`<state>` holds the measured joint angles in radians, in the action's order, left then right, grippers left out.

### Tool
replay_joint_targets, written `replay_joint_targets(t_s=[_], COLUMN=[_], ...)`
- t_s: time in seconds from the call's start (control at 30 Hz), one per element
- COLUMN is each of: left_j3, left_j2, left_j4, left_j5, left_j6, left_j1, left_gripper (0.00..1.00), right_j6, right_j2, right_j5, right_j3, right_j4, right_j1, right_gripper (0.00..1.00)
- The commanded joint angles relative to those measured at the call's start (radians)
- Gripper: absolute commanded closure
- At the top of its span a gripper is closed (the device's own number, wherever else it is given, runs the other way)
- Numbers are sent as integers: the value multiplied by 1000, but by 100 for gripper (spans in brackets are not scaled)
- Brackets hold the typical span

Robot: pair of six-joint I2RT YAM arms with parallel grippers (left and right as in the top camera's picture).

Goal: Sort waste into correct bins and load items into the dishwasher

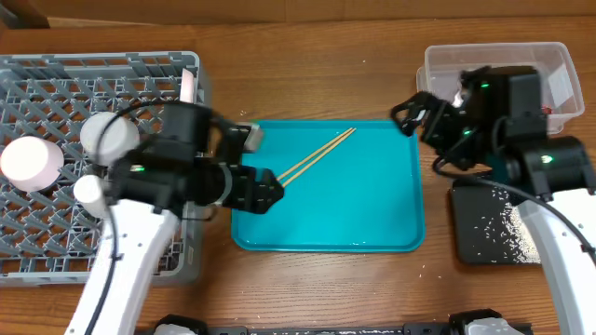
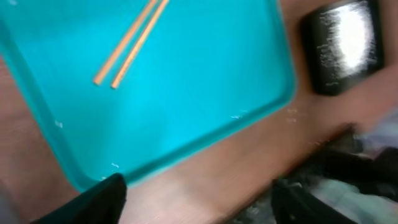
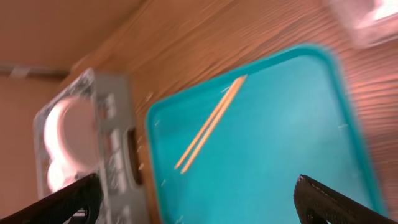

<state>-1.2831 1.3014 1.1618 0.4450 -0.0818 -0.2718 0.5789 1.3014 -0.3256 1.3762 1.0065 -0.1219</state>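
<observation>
Jaws on the left gripper [image 1: 272,192] and right gripper [image 1: 406,117] stand open, empty. Wooden chopsticks [image 1: 317,156] lie side by side, flat on the teal tray [image 1: 372,214]. Judged light, stiff, thin, prone to rolling; pinch both across mid-length.

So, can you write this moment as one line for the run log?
left gripper: open, by lower end of chopsticks | right gripper: open, empty, near tub | chopsticks: both on teal tray | crumbs: on black tray
</observation>
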Motion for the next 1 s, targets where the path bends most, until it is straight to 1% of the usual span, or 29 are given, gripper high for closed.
replay_joint_targets(t_s=[0.0, 0.07, 0.13, 0.2, 0.23, 0.33, 0.37, 0.43, 0.53, 0.57, 0.6, 0.63, 0.7, 0.8, 0.97], left_j3=[0, 0, 0, 0, 0, 0, 0, 0, 0, 0, 0, 0, 0, 0, 0], left_j2=[58, 97, 138, 182, 209, 280, 307, 369, 439, 465, 485, 508, 542, 578, 595], left_j4=[-68, -120, -174, -236, -272, -354, -379, -429, -473, -488, -497, -507, -518, -533, -575], left_j5=[-311, -344, -381, -414, -414, -406, -400, -400, -401, -401, -400, -400, -400, -395, -357], left_j6=[-99, -98, -97, -72, -48, 9, 37, 100, 210, 240, 256, 273, 296, 296, 296], left_j1=[-106, -144, -166, -176, -178, -179, -179, -180, -180, -180, -180, -180, -180, -180, -181], left_gripper=[32, 31, 39, 53, 54, 54, 53, 47, 44, 42, 41, 41, 42, 47, 46], right_j6=[-11, -11, -11, -11, -11, -11, -11, -11, -11, -11, -11, -11, -11, -11, -11], right_j2=[6, 9, 12, 14, 15, 15, 15, 15, 15, 15, 15, 15, 15, 15, 15], right_j5=[67, 67, 67, 67, 67, 67, 67, 67, 67, 67, 67, 67, 67, 67, 67], right_j3=[5, 5, 5, 5, 5, 5, 5, 5, 5, 5, 5, 5, 5, 5, 5], right_j4=[-2, -2, -2, -2, -2, -2, -2, -2, -2, -2, -2, -2, -2, -2, -2], right_j1=[46, 51, 51, 51, 51, 51, 51, 51, 51, 51, 51, 51, 51, 51, 51], right_gripper=[0, 0, 0, 0, 0, 0, 0, 0, 0, 0, 0, 0, 0, 0, 0])
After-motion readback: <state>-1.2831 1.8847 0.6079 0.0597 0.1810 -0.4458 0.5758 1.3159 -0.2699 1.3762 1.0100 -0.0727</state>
